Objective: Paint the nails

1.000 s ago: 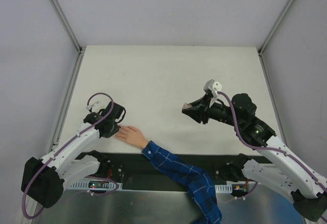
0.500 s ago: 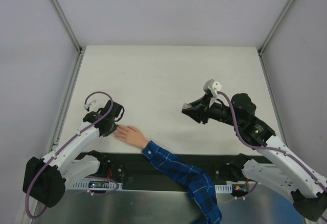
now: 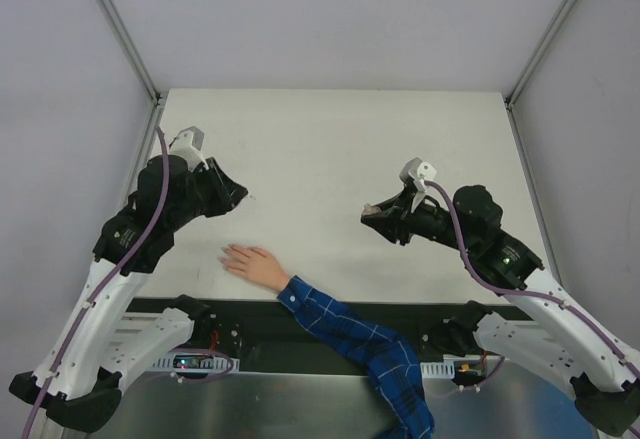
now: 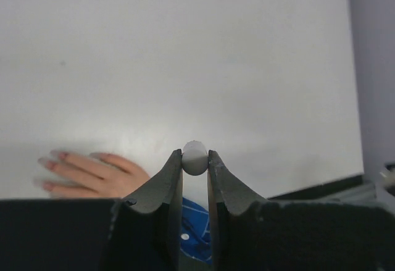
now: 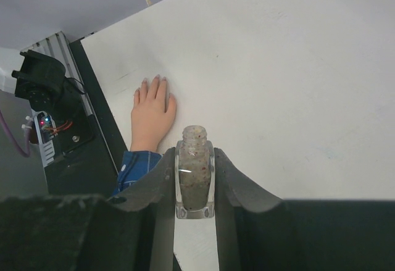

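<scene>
A pale hand [image 3: 257,265] in a blue plaid sleeve [image 3: 350,339] lies flat on the white table [image 3: 330,149], fingers pointing left. Its nails [image 4: 54,158] look pink-red at the fingertips in the left wrist view. My left gripper [image 3: 236,197] hovers above and behind the hand, shut on the round white cap of a brush [image 4: 195,159]. My right gripper [image 3: 372,215] is raised at centre right, shut on a small clear bottle [image 5: 195,175] with an open neck and speckled liquid. The hand [image 5: 152,112] also appears beyond the bottle.
A black rail [image 3: 250,314] runs along the table's near edge under the sleeve. An electronics box with lit LEDs [image 5: 44,121] sits at the left arm's base. Grey walls and metal posts [image 3: 120,29] close in the table.
My left arm has lifted off the fingertips and swung up and back with the brush. The right arm and the hand have barely moved.
</scene>
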Robot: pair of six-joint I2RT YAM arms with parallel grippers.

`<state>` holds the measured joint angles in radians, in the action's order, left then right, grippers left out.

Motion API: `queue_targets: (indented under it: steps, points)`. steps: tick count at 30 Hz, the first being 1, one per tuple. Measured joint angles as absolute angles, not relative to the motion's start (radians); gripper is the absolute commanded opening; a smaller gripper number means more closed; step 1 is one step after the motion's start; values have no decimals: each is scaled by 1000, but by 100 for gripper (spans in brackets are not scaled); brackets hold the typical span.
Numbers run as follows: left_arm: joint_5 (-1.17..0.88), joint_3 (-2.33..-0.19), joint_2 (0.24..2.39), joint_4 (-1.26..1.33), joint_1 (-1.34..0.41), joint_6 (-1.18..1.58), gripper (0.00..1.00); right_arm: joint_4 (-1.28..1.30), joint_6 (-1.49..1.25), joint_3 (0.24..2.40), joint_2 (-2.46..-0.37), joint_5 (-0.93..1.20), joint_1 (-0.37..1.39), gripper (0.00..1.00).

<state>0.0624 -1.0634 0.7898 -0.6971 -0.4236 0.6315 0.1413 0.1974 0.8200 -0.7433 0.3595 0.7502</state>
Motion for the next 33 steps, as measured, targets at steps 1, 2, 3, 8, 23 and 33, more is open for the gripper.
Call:
queue_targets:
  steps: [1,2,3,8,23,33]
  points:
    - [-9,-1101,792,-682,-424,596,0,153,204,820,-734,352,750,0]
    - [-81,-1132,797,-664,-424,565,0,164,211,820,-723,345,749,0]
    - [-147,-1158,804,-646,-424,539,0,179,219,821,-709,340,748,0]
    - [-460,-1246,904,-558,-424,480,0,231,232,855,-685,330,748,0]
    - [-862,-1541,1272,-418,-595,490,0,147,122,877,-807,384,748,0]
    - [-802,-1550,1294,-414,-662,491,0,123,119,883,-813,447,748,0]
